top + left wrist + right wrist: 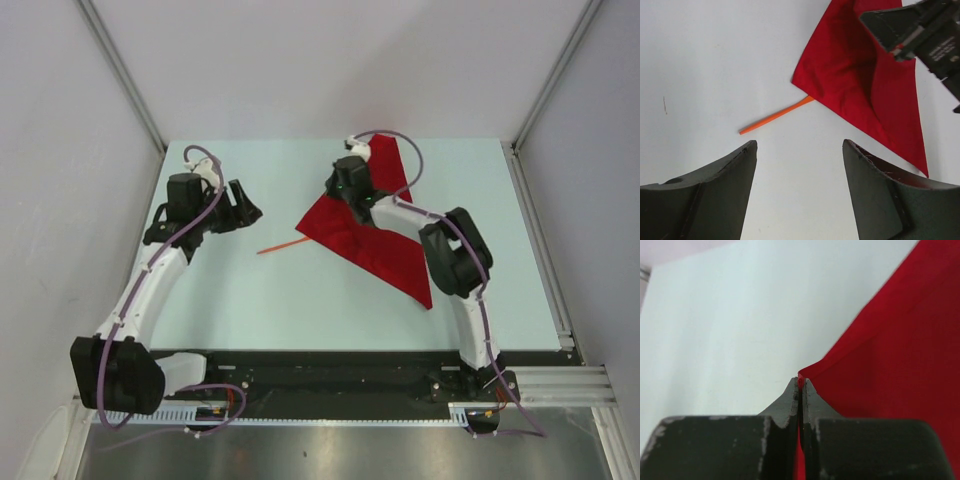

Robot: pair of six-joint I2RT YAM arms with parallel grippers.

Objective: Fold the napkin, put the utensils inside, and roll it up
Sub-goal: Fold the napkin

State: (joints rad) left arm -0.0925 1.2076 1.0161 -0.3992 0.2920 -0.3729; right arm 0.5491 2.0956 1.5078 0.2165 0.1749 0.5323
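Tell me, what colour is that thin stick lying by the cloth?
The stick is plain orange, clearest in the left wrist view.

Top cam: fixed, high, behind the left arm (150, 290) and right arm (470, 310), tilted down and forward. Far, wide view with the whole table (250, 300) in frame.
Right wrist cam: looks out along the right gripper (800, 382), extreme close-up. Frame has napkin (900, 355) at right, with bare table behind.
Left wrist cam: looks down past the left gripper (799, 142), mid-range. It catches the stick (775, 116), the napkin's corner, and the right gripper at top right.
Overlap: napkin and right gripper in all three; stick in top and left wrist only.
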